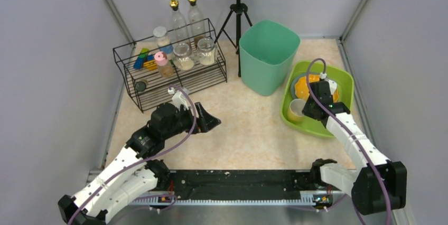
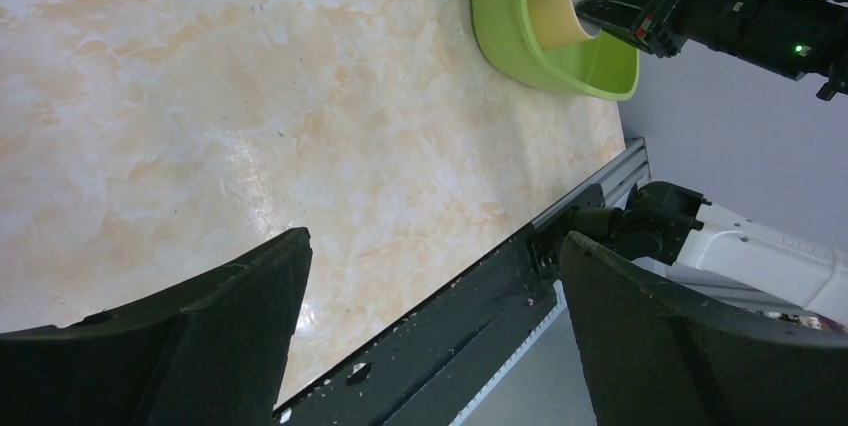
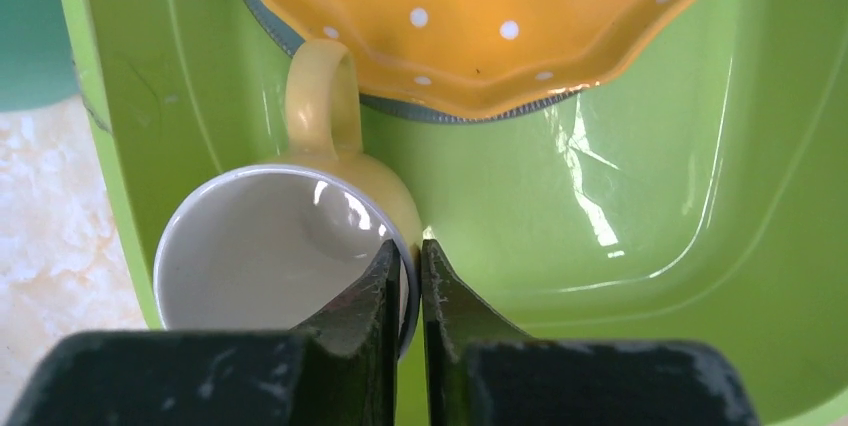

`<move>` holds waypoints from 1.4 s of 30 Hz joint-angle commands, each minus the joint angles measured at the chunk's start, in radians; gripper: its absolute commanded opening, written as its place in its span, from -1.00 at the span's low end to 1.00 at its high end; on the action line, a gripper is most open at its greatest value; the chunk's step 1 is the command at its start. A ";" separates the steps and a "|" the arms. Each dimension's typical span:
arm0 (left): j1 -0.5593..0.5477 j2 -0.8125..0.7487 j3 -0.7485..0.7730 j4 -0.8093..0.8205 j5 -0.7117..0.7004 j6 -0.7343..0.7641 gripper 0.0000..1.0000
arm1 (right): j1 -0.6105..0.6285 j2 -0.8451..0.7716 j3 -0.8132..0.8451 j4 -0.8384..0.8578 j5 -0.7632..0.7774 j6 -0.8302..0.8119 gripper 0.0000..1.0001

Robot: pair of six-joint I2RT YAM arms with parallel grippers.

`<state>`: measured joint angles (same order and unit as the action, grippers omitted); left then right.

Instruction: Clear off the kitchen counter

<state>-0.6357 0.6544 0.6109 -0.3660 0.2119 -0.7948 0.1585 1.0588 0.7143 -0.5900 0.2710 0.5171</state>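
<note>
Right gripper (image 3: 405, 281) pinches the rim of the yellow mug (image 3: 270, 246) in the green tray (image 3: 640, 196), with the dotted plate (image 3: 480, 16) cropped above. Left gripper (image 2: 435, 241) gapes empty over the kitchen counter (image 2: 200, 96).

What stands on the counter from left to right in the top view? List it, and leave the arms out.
black wire rack → teal bin → lime-green tray

Left fingers (image 2: 200, 346) spread, right fingers (image 3: 352, 346) pinched.
</note>
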 commanded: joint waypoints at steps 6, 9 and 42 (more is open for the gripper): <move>0.002 0.008 -0.015 0.055 0.000 -0.002 0.97 | -0.017 0.052 0.005 0.106 0.004 0.018 -0.06; 0.002 0.018 -0.014 0.059 0.003 -0.002 0.97 | -0.016 0.030 0.013 0.096 -0.012 0.014 0.12; 0.002 0.170 0.377 -0.179 -0.253 0.206 0.98 | 0.335 -0.063 0.466 0.222 -0.211 -0.147 0.98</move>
<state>-0.6357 0.8066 0.9066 -0.5282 -0.0036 -0.6449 0.4221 0.9710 1.0966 -0.4824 0.0185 0.4038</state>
